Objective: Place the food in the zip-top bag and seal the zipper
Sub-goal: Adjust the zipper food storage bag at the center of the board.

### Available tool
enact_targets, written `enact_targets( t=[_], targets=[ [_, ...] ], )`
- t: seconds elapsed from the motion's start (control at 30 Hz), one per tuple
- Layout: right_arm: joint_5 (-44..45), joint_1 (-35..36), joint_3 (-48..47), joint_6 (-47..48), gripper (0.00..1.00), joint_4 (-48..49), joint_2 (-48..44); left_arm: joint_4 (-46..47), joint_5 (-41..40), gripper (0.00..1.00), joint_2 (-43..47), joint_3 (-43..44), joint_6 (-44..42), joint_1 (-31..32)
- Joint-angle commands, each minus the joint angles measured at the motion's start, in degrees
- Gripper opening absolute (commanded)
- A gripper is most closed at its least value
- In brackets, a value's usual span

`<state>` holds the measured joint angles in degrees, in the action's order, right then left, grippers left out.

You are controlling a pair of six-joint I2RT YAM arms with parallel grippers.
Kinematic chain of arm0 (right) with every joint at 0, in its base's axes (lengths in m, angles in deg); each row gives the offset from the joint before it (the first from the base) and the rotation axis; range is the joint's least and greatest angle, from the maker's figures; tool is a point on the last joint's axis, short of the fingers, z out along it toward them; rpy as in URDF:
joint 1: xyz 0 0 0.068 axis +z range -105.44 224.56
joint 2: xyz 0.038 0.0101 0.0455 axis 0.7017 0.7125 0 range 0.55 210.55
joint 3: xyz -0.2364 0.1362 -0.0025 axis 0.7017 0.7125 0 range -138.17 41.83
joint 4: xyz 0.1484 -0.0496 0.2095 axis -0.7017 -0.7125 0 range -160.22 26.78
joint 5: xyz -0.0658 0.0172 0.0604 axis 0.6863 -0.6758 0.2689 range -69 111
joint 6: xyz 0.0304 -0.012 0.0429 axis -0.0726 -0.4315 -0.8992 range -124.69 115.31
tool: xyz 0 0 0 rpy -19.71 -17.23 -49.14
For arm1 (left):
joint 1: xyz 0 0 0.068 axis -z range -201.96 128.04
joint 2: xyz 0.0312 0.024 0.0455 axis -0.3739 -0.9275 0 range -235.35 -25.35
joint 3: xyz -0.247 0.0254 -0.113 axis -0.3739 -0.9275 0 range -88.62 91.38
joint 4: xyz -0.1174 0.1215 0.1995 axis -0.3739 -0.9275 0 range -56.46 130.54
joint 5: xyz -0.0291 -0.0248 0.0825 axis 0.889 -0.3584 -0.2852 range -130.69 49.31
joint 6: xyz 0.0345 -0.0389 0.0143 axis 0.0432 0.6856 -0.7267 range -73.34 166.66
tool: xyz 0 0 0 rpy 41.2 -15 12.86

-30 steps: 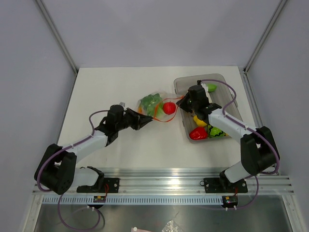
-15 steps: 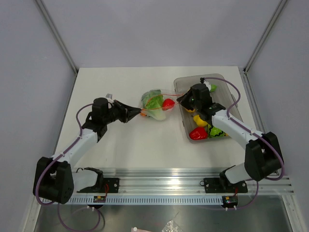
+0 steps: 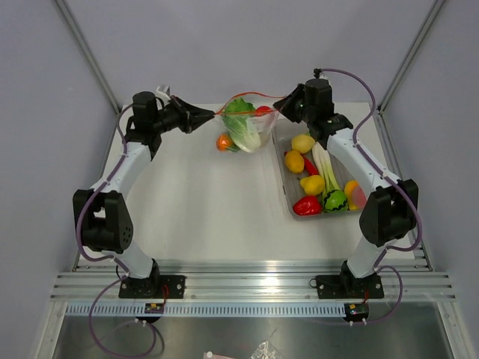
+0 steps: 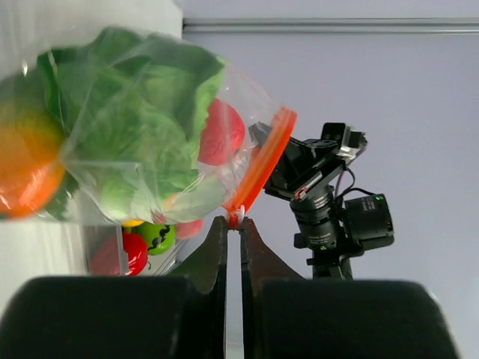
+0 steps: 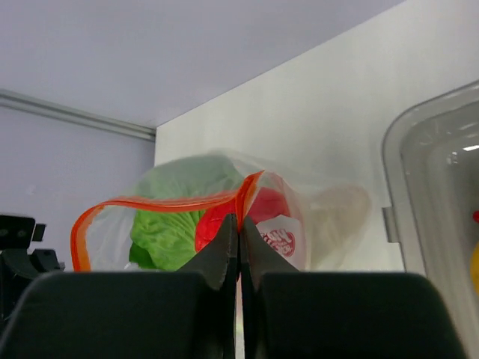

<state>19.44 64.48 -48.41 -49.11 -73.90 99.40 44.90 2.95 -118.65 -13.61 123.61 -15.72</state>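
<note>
Overhead, two arms hold a small clear plastic zip-top bag [image 3: 247, 131] up over the far edge of the white table [image 3: 194, 209], just left of the grey translucent tub [image 3: 287, 187]. The left gripper [image 4: 233, 221] is pinched tight on one end of the thin red-orange zipper [image 4: 263, 161], and the right gripper [image 5: 238, 221] is pinched tight on the other end.

The bag's whole load hangs from those two narrow pinches. If the slick strip slips out of either, the bag would likely drop and spill. The zipper's lips bow apart, so a tilt could tip food out.

I count two arms, one tub and one bag. The bag holds three pieces: green lettuce [image 3: 241, 123], one red [image 3: 262, 111], one orange [image 3: 224, 141]. Roughly eight toy pieces lie in the tub.
</note>
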Motion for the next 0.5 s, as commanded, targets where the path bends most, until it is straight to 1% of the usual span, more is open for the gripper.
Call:
enact_targets(
  t=[0.0,0.03,0.07,0.13,0.17,0.2,0.27,0.3,0.33,0.37,0.4,0.47],
  targets=[
    [-2.8,-0.8,-4.8,2.3,0.00,1.7,0.0,0.9,5.5,0.00,2.8,4.1,-2.1,-2.7],
    [-3.5,-0.8,-3.9,1.9,0.00,2.9,0.3,-0.2,5.6,0.00,3.8,3.7,-3.3,-2.8],
    [-5.3,-0.7,-2.8,1.6,0.00,3.6,0.8,-1.1,5.5,0.00,4.6,1.2,-4.9,-2.7],
    [-7.1,-0.5,2.4,0.2,0.00,6.6,1.1,1.2,5.7,0.00,6.2,-4.5,-4.8,-2.7],
    [-8.0,-0.4,4.4,-0.1,0.00,7.4,1.6,3.0,5.8,0.00,8.0,-11.2,-5.1,-2.7],
    [-8.1,-0.3,7.9,-0.5,0.05,7.9,1.8,3.3,5.8,0.00,8.8,-14.4,-5.9,-2.6],
    [-9.6,-0.1,10.5,-0.6,0.22,8.1,2.1,3.7,5.3,0.00,10.4,-20.8,-8.5,-1.8],
    [-9.9,-0.1,12.5,-0.4,0.47,7.8,1.8,4.3,5.3,0.00,10.5,-25.9,-8.9,-1.1],
    [-10.0,0.4,13.6,0.0,0.53,7.6,0.3,4.9,5.6,0.00,10.4,-28.2,-9.0,0.4],
    [-9.4,0.6,14.4,0.4,0.57,7.0,-0.7,6.4,5.8,0.00,10.2,-29.8,-8.9,1.5],
    [-9.0,0.7,15.5,0.6,0.58,6.2,-1.7,7.0,5.7,0.00,10.2,-32.2,-8.9,2.4],
    [-9.6,1.1,16.3,0.7,0.60,4.2,-5.4,7.1,4.8,0.00,10.8,-33.4,-9.3,4.4]
  ],
)
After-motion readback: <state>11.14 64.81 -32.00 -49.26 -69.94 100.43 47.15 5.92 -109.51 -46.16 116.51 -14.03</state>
